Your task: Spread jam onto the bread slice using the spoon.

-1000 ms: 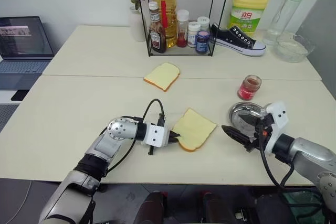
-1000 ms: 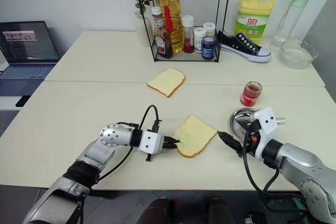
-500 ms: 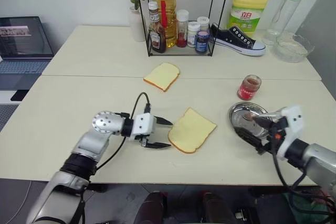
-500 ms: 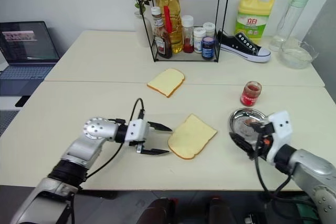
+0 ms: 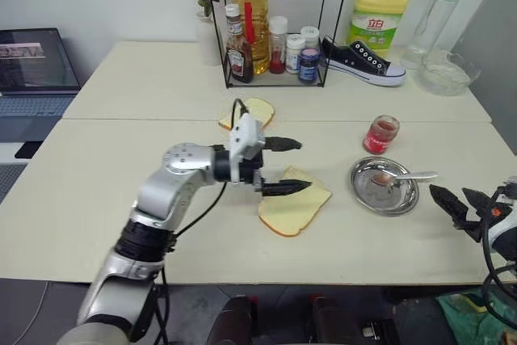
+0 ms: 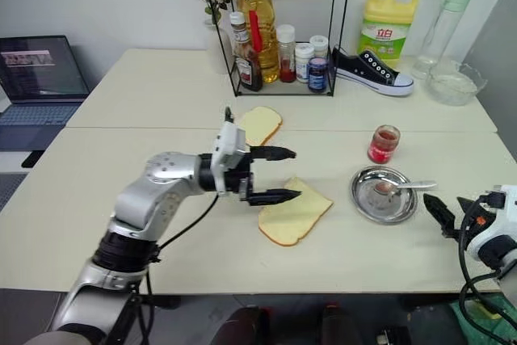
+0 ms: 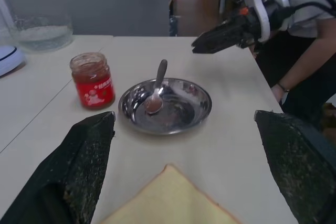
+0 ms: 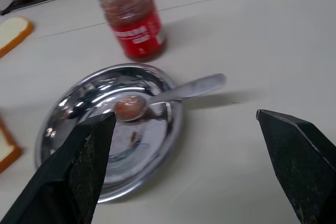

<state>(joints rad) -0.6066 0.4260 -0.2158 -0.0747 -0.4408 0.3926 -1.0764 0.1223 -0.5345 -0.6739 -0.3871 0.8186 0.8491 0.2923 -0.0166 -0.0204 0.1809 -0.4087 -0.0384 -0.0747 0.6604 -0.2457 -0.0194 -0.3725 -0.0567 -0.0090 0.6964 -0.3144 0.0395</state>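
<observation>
The left gripper [image 5: 289,166] hovers with fingers apart above the bread slice [image 5: 294,209]. The right gripper [image 5: 457,204], fingers apart, hangs right of the steel dish [image 5: 365,189]. The left wrist view shows a person's arm [image 7: 294,80] beyond the table; the spoon [image 8: 168,95] lies in the dish, the jam jar [image 8: 132,18] just beyond.

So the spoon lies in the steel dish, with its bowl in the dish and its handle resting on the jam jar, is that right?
Not quite. The spoon does lie in the steel dish with its bowl inside, but its handle rests over the dish's rim and points out over the table, not on the jam jar. The jar stands apart from the dish. The right wrist view shows it clearly.
</observation>
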